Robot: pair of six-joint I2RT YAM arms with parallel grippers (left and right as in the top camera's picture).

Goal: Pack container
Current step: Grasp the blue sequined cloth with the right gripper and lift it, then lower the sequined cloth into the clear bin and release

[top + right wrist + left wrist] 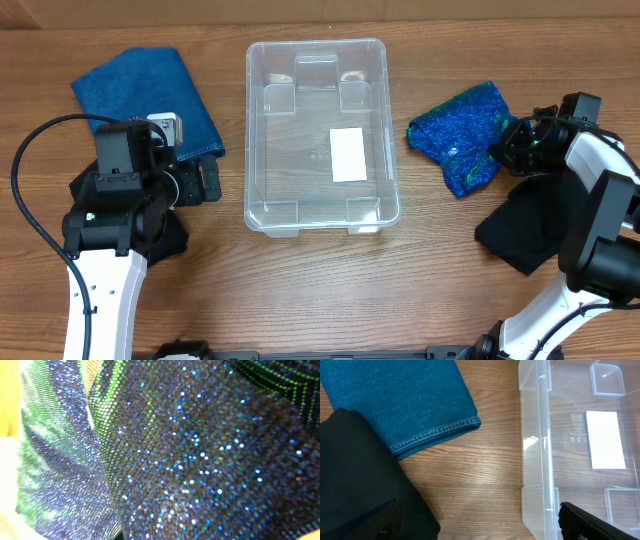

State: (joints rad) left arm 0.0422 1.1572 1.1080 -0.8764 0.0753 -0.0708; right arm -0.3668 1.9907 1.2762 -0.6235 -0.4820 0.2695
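Note:
The clear container [265, 120] stands in the middle of the table with only its white label [348, 155] inside. Its left wall also shows in the left wrist view [540, 450]. My left gripper [207, 183] [477, 522] is open and empty over bare wood, just left of the container's left wall. My right gripper [508, 145] is at the right edge of a sparkly blue-green cloth [460, 135] lying right of the container. That cloth fills the right wrist view [190, 460] and hides the fingers.
A folded blue towel [150, 95] [400, 400] lies at the back left. A black cloth [160, 235] [355, 480] lies under my left arm. Another black cloth [520, 230] lies under my right arm.

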